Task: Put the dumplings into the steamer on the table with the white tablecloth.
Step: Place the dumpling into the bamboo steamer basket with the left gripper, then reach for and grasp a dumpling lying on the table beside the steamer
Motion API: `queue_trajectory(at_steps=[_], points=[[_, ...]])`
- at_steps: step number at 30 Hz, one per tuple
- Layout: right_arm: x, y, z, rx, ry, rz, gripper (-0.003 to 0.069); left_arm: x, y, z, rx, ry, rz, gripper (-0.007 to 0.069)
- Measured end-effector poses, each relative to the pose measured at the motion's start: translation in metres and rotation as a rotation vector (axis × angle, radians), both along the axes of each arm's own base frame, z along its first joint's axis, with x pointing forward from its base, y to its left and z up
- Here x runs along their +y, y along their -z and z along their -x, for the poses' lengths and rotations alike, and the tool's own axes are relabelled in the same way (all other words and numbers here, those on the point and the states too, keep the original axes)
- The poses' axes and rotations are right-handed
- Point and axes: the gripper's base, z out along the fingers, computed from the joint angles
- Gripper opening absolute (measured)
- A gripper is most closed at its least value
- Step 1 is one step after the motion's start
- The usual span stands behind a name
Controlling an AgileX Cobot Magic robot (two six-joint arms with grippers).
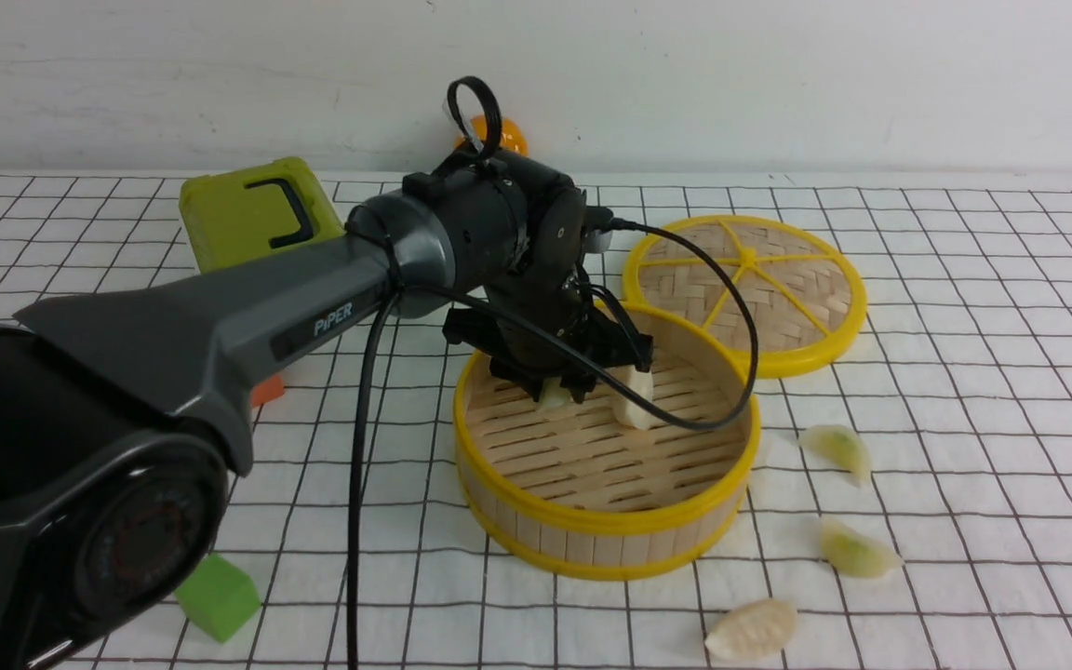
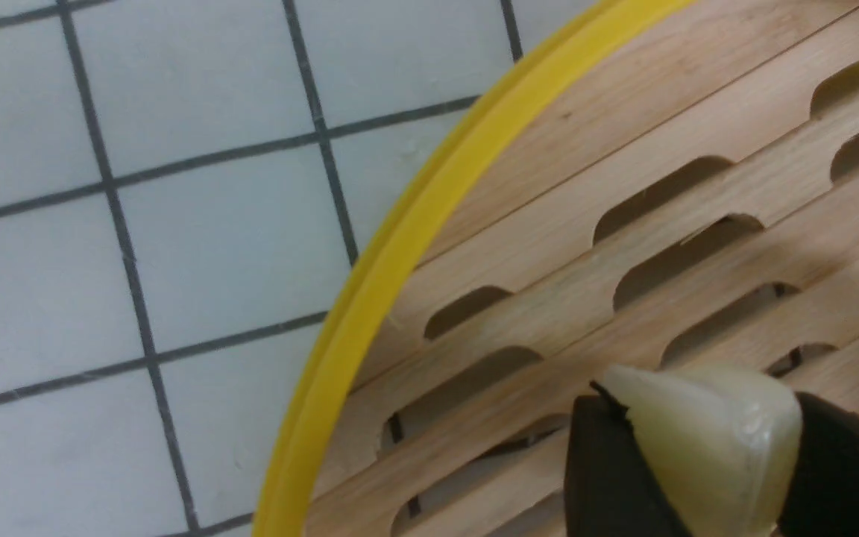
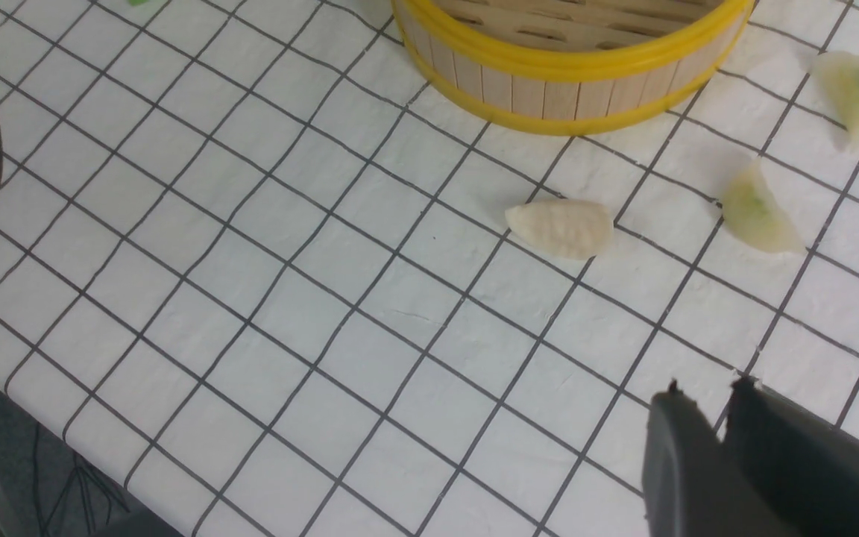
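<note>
Partly hidden, left fingers (image 2: 601, 477) release dumpling (image 2: 705, 440) inside steamer (image 1: 606, 523); right fingers (image 3: 690, 462) cropped, slightly open, empty.

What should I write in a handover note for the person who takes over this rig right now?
Left gripper: opening around one dumpling, over the steamer floor, not yet fully released.
Right gripper: slightly open, empty, above the white tablecloth.
Done: a second dumpling is already inside the steamer.
Left: finish releasing this one, then bring in three from the cloth on the steamer's right: the far dumpling, the middle dumpling, the near dumpling.
</note>
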Motion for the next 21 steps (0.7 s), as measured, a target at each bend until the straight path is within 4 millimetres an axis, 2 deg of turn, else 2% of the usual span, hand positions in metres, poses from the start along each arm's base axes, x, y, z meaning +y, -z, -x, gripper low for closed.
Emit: queue_trajectory(at_steps=[1,4,7,9,11,12,13,14,16,17,18,21], points=[[0.0,0.0,0.0,-0.001,0.0,-0.001,0.0093,0.0,0.0,0.0,-0.001,-0.001,0.001,0.0318],[0.0,0.0,0.0,-0.005,0.002,0.0,0.0093,0.0,-0.001,0.0,0.001,-0.003,0.001,0.0415],[-0.001,-0.001,-0.001,-0.012,0.006,0.017,0.0097,0.004,-0.015,0.005,0.012,0.01,-0.019,0.0455],[-0.001,-0.003,-0.004,-0.012,0.006,0.032,0.0097,0.008,-0.039,0.011,-0.004,0.034,-0.026,0.0459],[0.0,-0.008,-0.009,-0.003,0.005,0.043,0.0097,0.016,-0.082,0.026,-0.039,0.068,-0.012,0.0451],[0.0,-0.008,-0.009,-0.003,0.005,0.043,0.0097,0.016,-0.082,0.026,-0.039,0.072,-0.012,0.0449],[0.002,-0.011,-0.016,0.015,0.001,0.05,0.0097,0.026,-0.122,0.043,-0.074,0.094,0.008,0.0424],[0.004,-0.012,-0.019,0.024,0.0,0.053,0.0097,0.03,-0.134,0.049,-0.086,0.103,0.011,0.0412],[0.007,-0.012,-0.03,0.05,-0.006,0.066,0.0097,0.046,-0.174,0.075,-0.113,0.123,0.016,0.0356],[0.008,-0.012,-0.032,0.055,-0.008,0.07,0.0097,0.049,-0.18,0.079,-0.116,0.124,0.016,0.0349],[0.011,-0.009,-0.039,0.078,-0.017,0.084,0.0096,0.059,-0.196,0.095,-0.125,0.132,0.015,0.0301],[0.02,0.001,-0.052,0.126,-0.068,0.122,0.008,0.079,-0.211,0.125,-0.125,0.146,0.007,0.0187]])
